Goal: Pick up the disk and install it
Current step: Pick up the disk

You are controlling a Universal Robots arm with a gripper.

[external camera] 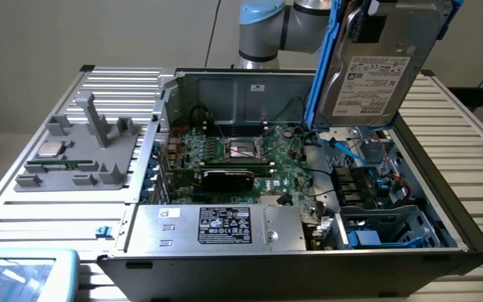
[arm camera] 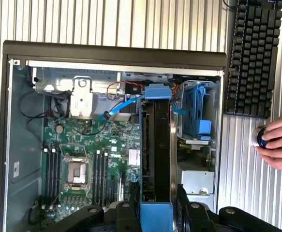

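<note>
Black gripper (arm camera: 155,212) fingers (arm camera: 124,215) sit closest to the wrist camera, one on each side of the disk (arm camera: 156,145), and they are pinching its blue frame. The disk is up in the air. In the exterior view it hangs on its edge, white label facing out, over the far right part of the open computer case (external camera: 443,214), well above the green motherboard (external camera: 250,157). So picking up is done. Putting it in is not done yet, because the disk is not touching any slot. A metal drive cage (external camera: 392,226) with blue parts sits in the near corner of the case on the exterior view's right, apart from the disk. At the top edge of the exterior view the gripper and part of the robot arm (external camera: 263,25) are cut off. Outside the case, near a black keyboard (arm camera: 254,58), a person's hand (arm camera: 278,140) rests on a small round thing that is hard to make out. Which slot the disk fits is also hard to tell.
</note>
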